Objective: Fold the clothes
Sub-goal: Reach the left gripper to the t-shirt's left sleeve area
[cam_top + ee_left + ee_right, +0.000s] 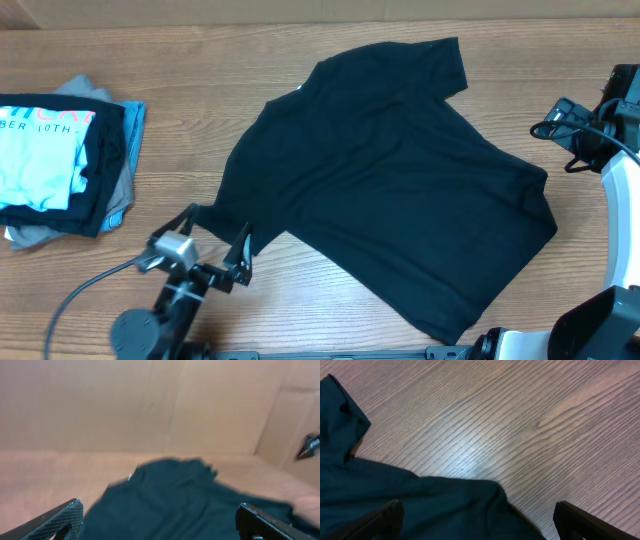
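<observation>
T-shirt (390, 170), black, 1; left tool (216, 226), right tool (481, 522): 2, agape

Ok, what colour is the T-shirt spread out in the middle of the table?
The T-shirt is plain black, no print; the overhead view shows it best.

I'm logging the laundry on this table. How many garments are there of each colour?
Black: 2, the spread T-shirt and a black layer in the pile
Light blue T-shirt: 1
Grey garment: 1
Darker blue garment: 1
Total: 5 that can be told apart; the pile may hide more.
</observation>
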You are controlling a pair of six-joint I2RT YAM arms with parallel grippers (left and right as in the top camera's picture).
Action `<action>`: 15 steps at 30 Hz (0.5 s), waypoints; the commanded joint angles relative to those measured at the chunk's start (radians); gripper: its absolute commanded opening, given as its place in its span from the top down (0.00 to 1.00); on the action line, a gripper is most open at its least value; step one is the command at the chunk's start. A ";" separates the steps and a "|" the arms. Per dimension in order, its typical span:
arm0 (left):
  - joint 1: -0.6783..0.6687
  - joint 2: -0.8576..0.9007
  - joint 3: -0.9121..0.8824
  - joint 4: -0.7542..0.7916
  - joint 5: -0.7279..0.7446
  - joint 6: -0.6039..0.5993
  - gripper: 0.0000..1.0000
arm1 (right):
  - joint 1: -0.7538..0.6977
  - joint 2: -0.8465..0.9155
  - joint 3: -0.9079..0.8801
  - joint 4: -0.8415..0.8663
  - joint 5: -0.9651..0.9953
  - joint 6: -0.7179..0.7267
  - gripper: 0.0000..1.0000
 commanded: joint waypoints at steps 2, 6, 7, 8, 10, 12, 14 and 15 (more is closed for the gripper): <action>0.005 0.239 0.410 -0.212 0.046 0.068 0.00 | -0.003 -0.005 0.015 0.004 -0.001 0.010 0.00; 0.005 0.576 0.775 -0.509 0.050 0.135 0.00 | -0.003 -0.005 0.015 0.004 -0.001 0.010 0.00; 0.004 0.648 0.851 -0.572 0.050 0.143 0.00 | -0.002 -0.005 0.015 0.004 -0.001 0.010 0.00; 0.003 0.764 0.980 -0.673 0.050 0.146 0.00 | -0.003 -0.005 0.015 0.004 -0.001 0.010 0.00; -0.023 1.020 1.290 -0.898 0.046 0.149 0.00 | -0.003 -0.005 0.015 0.004 -0.001 0.010 0.00; -0.059 1.183 1.498 -1.028 0.035 0.168 0.00 | -0.003 -0.005 0.015 0.004 -0.001 0.010 0.00; -0.104 1.334 1.687 -1.126 -0.009 0.172 0.00 | -0.003 -0.005 0.015 0.004 -0.001 0.010 0.00; -0.127 1.400 1.762 -1.153 -0.035 0.172 0.00 | -0.003 -0.005 0.015 0.004 -0.001 0.010 0.00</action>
